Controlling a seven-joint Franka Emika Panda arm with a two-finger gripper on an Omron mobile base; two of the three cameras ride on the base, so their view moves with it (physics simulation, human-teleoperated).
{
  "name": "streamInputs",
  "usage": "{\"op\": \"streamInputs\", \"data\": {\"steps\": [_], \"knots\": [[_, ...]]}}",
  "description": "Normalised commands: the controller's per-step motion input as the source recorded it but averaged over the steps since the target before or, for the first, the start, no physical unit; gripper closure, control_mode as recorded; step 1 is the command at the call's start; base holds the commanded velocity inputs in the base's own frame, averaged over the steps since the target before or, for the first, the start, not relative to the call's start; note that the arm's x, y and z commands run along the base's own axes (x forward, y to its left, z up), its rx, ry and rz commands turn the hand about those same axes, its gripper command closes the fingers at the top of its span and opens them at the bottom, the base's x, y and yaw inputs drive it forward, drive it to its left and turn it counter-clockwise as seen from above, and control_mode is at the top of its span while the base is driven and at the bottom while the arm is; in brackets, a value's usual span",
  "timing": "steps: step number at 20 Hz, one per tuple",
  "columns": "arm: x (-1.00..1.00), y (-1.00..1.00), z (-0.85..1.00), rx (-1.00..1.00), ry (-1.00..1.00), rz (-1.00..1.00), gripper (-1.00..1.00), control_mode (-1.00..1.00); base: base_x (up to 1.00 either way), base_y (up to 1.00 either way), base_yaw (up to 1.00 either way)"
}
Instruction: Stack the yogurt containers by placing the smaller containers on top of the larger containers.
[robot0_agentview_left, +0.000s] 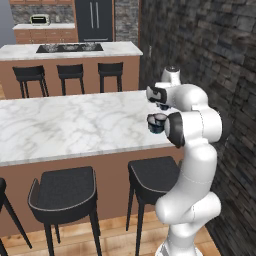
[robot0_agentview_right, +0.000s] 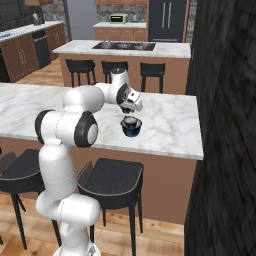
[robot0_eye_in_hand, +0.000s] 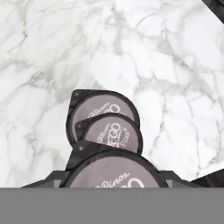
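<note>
Hand view: my tool (robot0_agentview_right: 127, 109) grips a small round grey-lidded dark cup (robot0_eye_in_hand: 114, 173) | squat blue pale-rimmed tub (robot0_agentview_right: 131, 126) on white marble desk (robot0_agentview_right: 170, 125) directly below, another cup (robot0_eye_in_hand: 112, 131) seemingly atop | lower straight, centred, release gently.

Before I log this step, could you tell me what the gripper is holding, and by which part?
The gripper holds a small yogurt cup by its sides, above the large tub.
</note>
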Motion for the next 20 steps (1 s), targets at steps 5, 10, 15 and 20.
{"op": "streamInputs", "data": {"steps": [5,10,15,20], "knots": [[0.02,0.0,-0.13,0.0,0.0,0.0,1.0,-1.0,0.0,0.0,0.0],[0.0,0.0,-0.16,0.0,0.0,0.0,1.0,-1.0,0.0,0.0,0.0],[0.01,0.0,-0.17,0.0,0.0,0.0,1.0,-1.0,0.0,0.0,0.0],[0.06,0.0,-0.15,0.0,0.0,0.0,1.0,-1.0,0.0,0.0,0.0]]}}
